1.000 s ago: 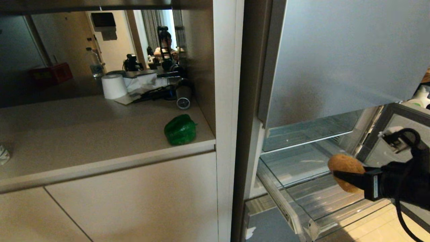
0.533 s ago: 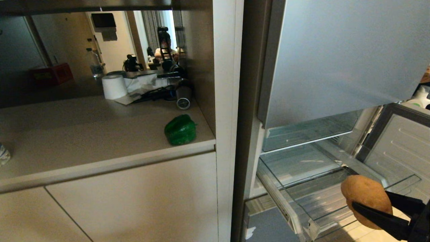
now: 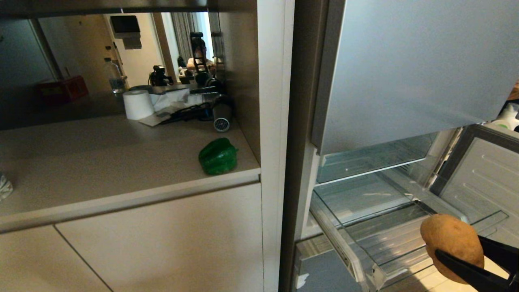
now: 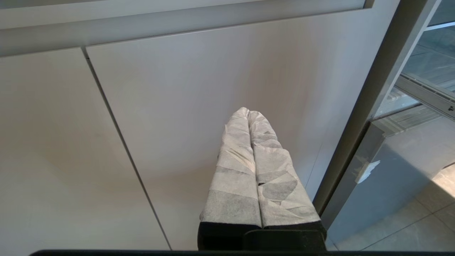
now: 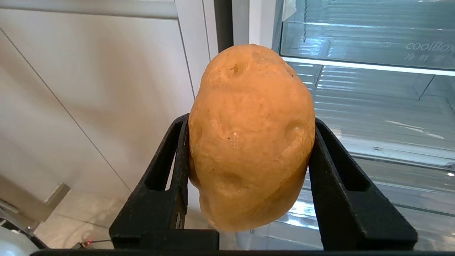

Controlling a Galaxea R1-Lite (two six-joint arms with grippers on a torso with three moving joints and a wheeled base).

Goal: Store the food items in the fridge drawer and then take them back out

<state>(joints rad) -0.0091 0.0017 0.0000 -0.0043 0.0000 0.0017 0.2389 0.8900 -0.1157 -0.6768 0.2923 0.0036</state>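
Two black fingers of the right gripper clamp the potato at lower right, by the open drawer. It looks firm, fairly heavy, best held across its middle. Left gripper is closed.

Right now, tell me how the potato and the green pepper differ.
The potato is tan-brown and dull; the pepper is glossy dark green. The potato is clamped in the right claw, in the air at the open fridge drawer; the pepper lies free on the counter. Both look about the same size, and neither is in the drawer.
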